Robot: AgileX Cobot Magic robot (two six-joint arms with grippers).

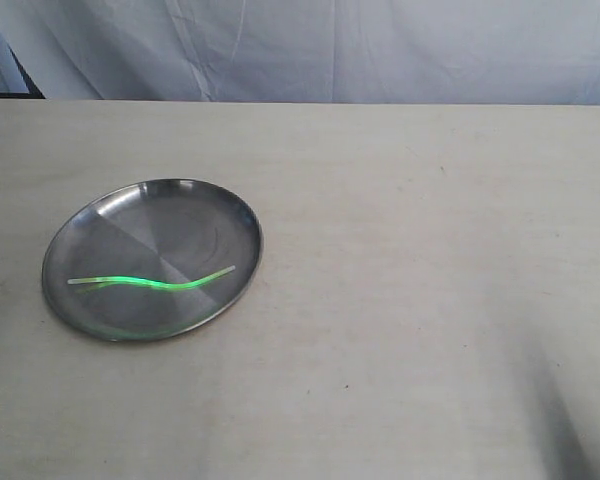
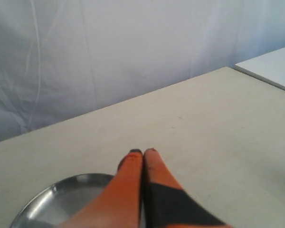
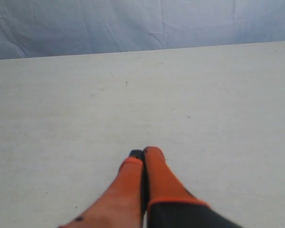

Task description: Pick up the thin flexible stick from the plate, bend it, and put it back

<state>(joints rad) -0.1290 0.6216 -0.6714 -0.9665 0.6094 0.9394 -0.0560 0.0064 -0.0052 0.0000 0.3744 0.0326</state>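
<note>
The stick (image 1: 152, 281) lies in the plate (image 1: 180, 210), across the near half of the dish. It is wavy rather than straight: it rises a little from its left end, dips through the middle and climbs again to its right end, which stops just inside the rim. The middle glows yellow-green and both ends are pale. A faint green reflection shows in the metal close to the near rim. No gripper touches the stick.

The plate sits flat on the table (image 1: 430, 300), on the left side of the exterior view. Its brushed surface shows a darker wedge and lighter bands of reflection.

The left gripper (image 2: 143, 152) has its two orange and black fingers pressed together at the tips, with nothing between them. In the left wrist view it hangs above the table, and part of the plate's rim (image 2: 61, 199) shows beside and behind the fingers. The stick cannot be seen in that view.

The right gripper (image 3: 143, 152) is likewise closed tip to tip and holds nothing; under it is bare table.

A bit of the left gripper appears at the left edge of the exterior view. A pale blue-grey cloth (image 1: 330, 50) hangs behind the table's far edge. In the left wrist view a white surface (image 2: 270, 66) lies beyond one corner of the table.
</note>
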